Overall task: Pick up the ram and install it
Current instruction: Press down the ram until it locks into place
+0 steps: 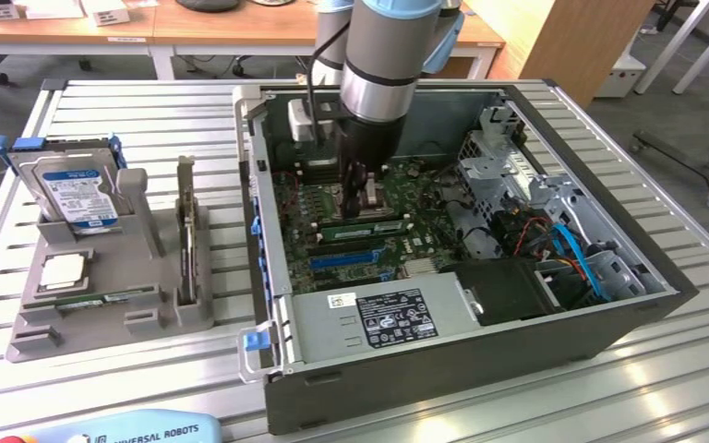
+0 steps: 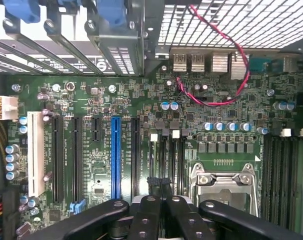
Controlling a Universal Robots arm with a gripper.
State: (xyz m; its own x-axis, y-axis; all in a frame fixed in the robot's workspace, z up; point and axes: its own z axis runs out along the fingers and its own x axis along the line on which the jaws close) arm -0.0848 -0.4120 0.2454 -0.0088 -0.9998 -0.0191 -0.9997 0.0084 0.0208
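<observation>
My gripper (image 1: 361,205) reaches down into the open computer case (image 1: 453,369), low over the green motherboard (image 1: 318,198). A thin green ram stick (image 1: 377,224) stands in a slot right under its tip; whether they touch I cannot tell. In the wrist view the black fingers (image 2: 147,212) are pressed together, so the gripper (image 2: 159,192) is shut with nothing visible between them. It hangs over the dark memory slots (image 2: 167,155) beside the silver processor socket (image 2: 222,180). Another thin green ram stick (image 1: 99,298) lies at the front of the grey holder (image 1: 34,346).
The holder on the exterior view's left also carries a hard drive (image 1: 78,194), a square silver chip (image 1: 62,269) and a dark upright card (image 1: 186,231). Inside the case are the power supply (image 1: 386,318), blue cables (image 1: 576,258), and a red wire (image 2: 216,65).
</observation>
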